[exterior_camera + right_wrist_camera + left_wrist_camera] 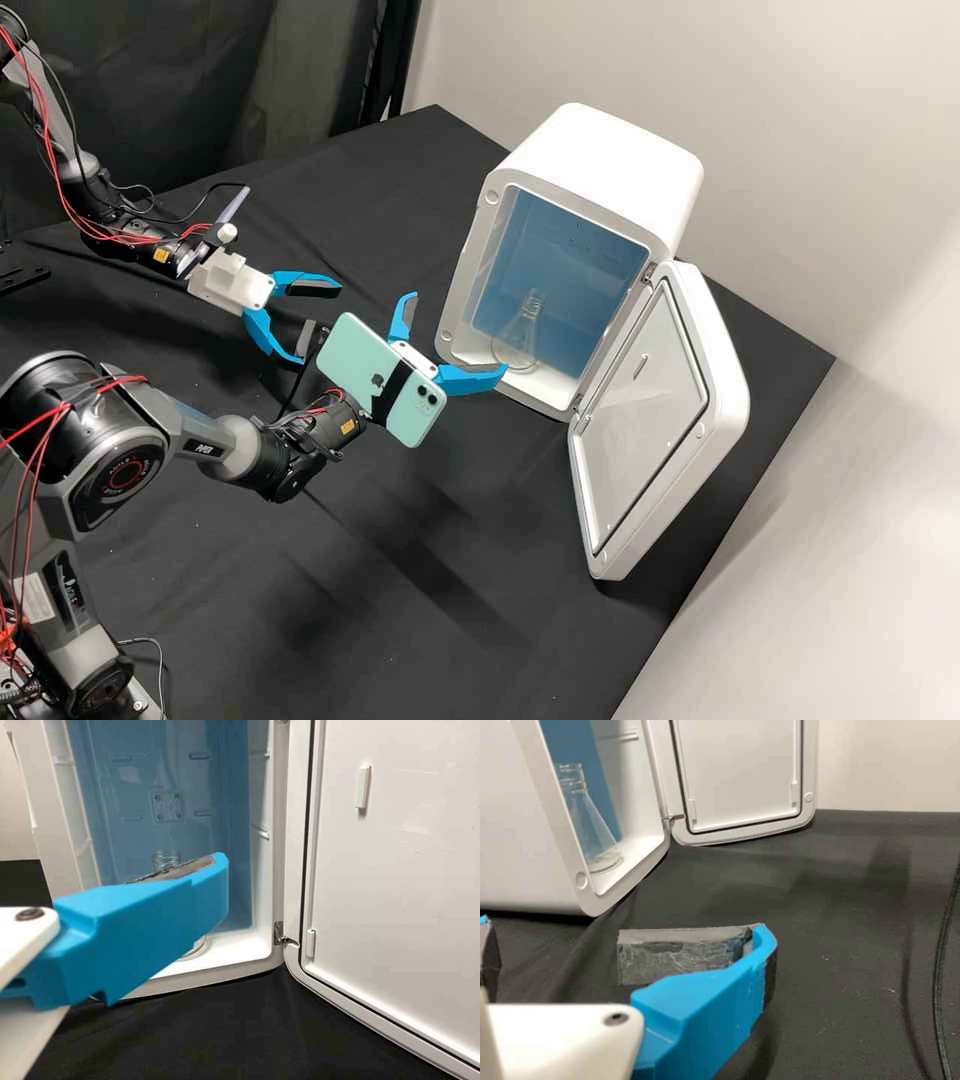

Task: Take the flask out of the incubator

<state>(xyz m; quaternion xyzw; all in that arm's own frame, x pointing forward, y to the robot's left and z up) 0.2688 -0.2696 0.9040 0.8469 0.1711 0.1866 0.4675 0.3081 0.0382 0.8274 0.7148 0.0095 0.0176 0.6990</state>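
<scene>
Flask [525,335] is standing upright on the floor of the incubator [600,170], close behind the front rim of the blue chamber. It is a clear conical one with a narrow neck. The white incubator is sitting on the black bench [450,580], and its door [655,420] is hanging wide open on the hinge, swung out to the right in the high view with its inner face showing.

The right gripper [457,335] is hovering just in front of the opening. Its two blue fingers are spreading wide apart and gripping nothing. One fingertip is pointing up beside the left edge of the frame, and the other is reaching towards the lower rim, near the base of the flask. In the right wrist view one of these fingers [150,922] is crossing in front of the flask [166,860] and covering its body, so that only the neck is showing above it. The open door [390,870] is standing alongside. A mint-green phone [385,378] is riding strapped to this arm's wrist.

The left gripper [318,322] is hanging over the bench behind the right one, well apart from the incubator. Its fingers are also gaping wide with nothing between them. In the left wrist view the grey pad [682,952] on one finger is facing inward, while the flask [589,825] is showing farther off inside the chamber. A black cable [937,967] is lying on the bench.
</scene>
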